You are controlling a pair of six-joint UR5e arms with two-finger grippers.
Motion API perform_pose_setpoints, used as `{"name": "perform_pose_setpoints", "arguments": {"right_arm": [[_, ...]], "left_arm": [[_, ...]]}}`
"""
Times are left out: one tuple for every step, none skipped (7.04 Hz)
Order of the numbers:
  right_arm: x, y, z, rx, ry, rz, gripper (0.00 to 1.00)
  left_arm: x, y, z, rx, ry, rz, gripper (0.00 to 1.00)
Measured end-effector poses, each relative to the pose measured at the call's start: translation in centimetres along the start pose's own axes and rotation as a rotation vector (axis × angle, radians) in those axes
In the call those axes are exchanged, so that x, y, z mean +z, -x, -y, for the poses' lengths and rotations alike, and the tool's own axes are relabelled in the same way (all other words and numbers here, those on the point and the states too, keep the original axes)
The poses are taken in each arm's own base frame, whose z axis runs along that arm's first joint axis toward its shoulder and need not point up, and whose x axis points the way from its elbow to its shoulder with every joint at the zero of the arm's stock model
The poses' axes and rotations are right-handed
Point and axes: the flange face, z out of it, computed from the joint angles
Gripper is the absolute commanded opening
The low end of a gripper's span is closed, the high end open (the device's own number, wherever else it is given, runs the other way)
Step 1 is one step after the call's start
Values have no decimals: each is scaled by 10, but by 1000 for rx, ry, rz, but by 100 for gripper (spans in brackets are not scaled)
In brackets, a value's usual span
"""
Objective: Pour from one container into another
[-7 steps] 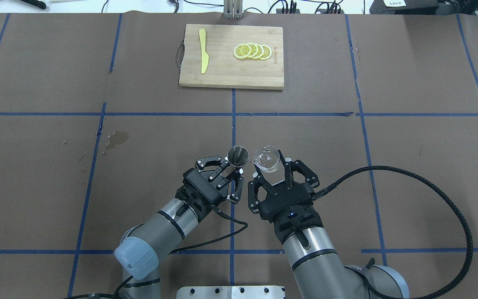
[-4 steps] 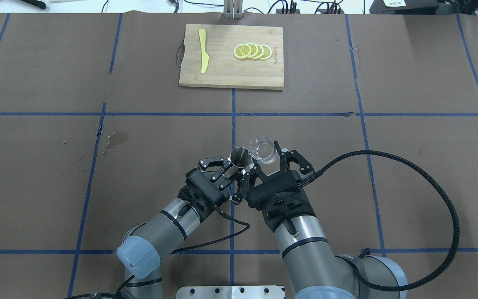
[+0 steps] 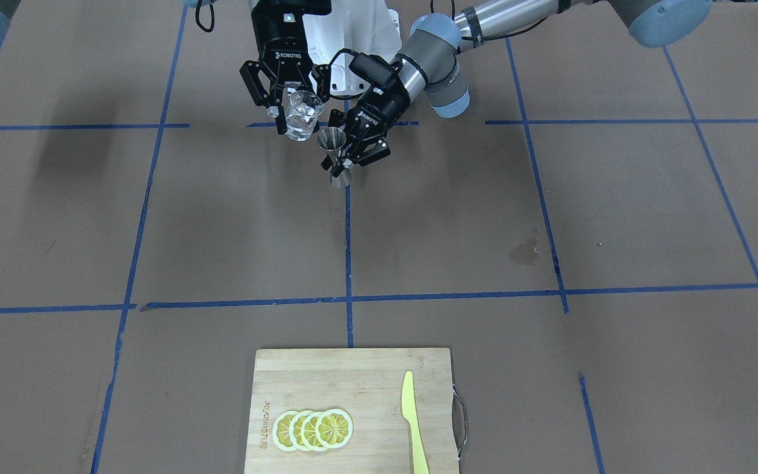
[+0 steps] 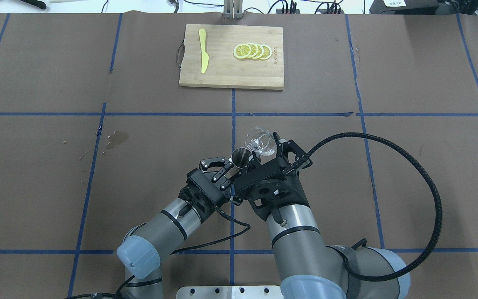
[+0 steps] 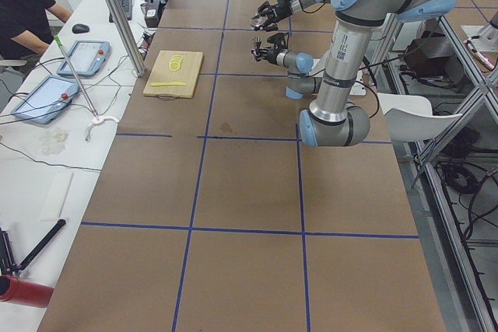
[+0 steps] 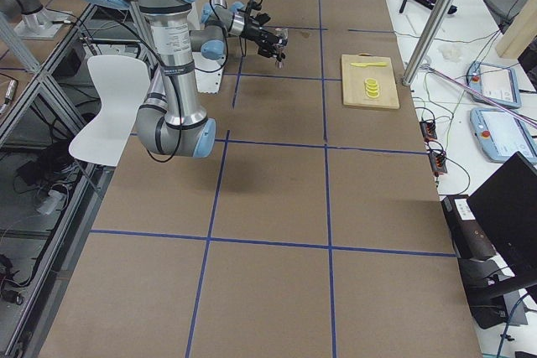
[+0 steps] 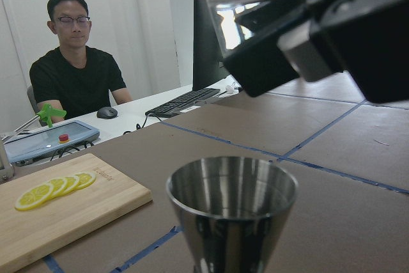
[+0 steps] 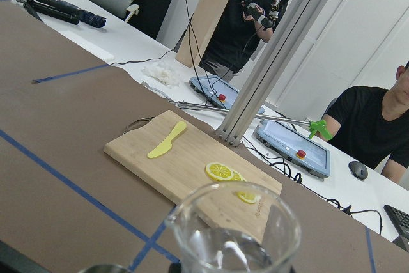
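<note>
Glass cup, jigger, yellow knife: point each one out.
Glass cup (image 4: 259, 142): overhead exterior view, on its clear side wall.
Jigger (image 7: 233, 218): left wrist-mounted view, on the outer wall of its upper cone.
Yellow knife (image 4: 203, 50): overhead exterior view, about midway along its length.

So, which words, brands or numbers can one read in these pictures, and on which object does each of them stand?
"ROBOTIQ": white print on the right claw, which holds the glass cup.
Left claw, holding the jigger: small white print, perhaps the same word, too small to be sure.
Cutting board: brand mark burned in along one edge, too blurred to read.
Nothing else is readable.
</note>
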Motion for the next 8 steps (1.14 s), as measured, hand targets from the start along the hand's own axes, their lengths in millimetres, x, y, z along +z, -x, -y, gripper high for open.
{"name": "perform_pose_setpoints", "arguments": {"right_arm": [[-2,-1,1,-32,18,-6,4],[-6,-3,3,-63,39,-6,5],[-9,-3,6,-91,56,-5,5],[-12,0,11,-118,67,-5,5],[-13,4,17,-144,75,-8,5],[-13,5,20,-172,82,-11,5],[-13,6,21,-203,87,-14,5],[-13,7,21,-231,93,-17,5]], "left_arm": [[0,0,0,0,0,0,0],[0,0,0,0,0,0,0],[0,0,0,1,0,-1,0],[0,0,0,1,0,-1,0],[0,0,0,1,0,-1,0],[1,0,1,1,-1,-1,0],[1,0,1,1,-1,-1,0],[0,0,1,1,-1,-1,0]]}}
